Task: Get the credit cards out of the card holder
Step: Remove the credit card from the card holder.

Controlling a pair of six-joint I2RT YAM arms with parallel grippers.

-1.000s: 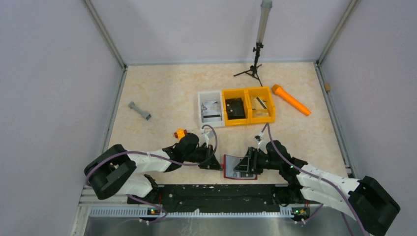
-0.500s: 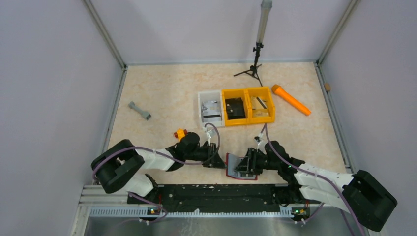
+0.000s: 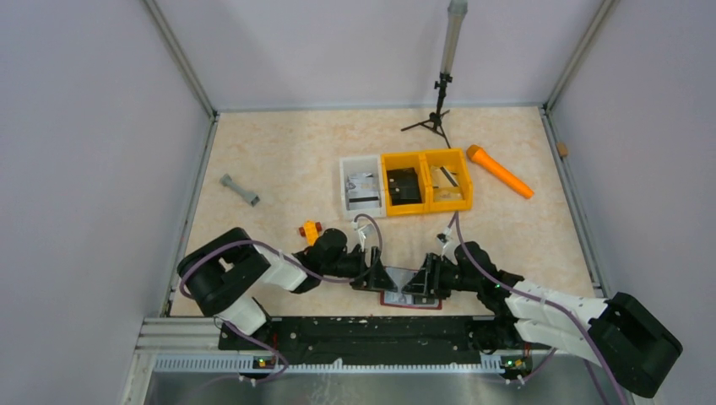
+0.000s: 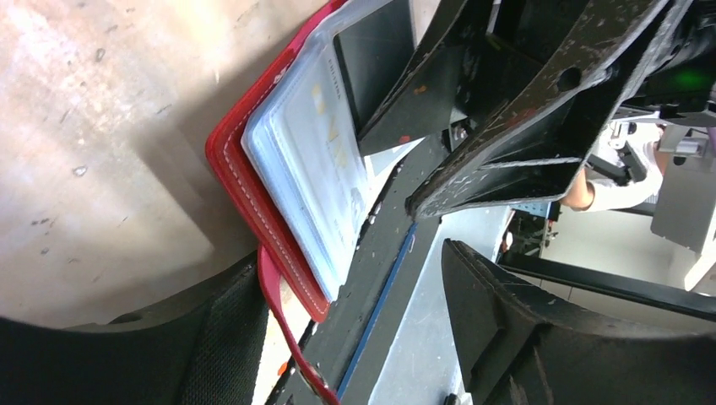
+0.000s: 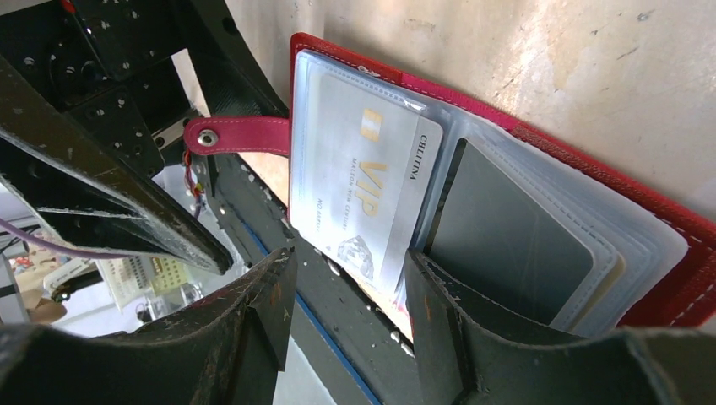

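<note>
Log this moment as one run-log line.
left gripper: open, at card holder strap side | right gripper: astride VIP card, grip unclear | VIP card: in sleeve

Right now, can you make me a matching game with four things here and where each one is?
Things:
1 card holder
2 orange stick
3 grey bar
4 tripod

Places:
A far edge, middle
B near edge, middle
C out on the left, alone
D just right of the yellow bins

Pairs: 1-B, 2-D, 3-C, 4-A
</note>
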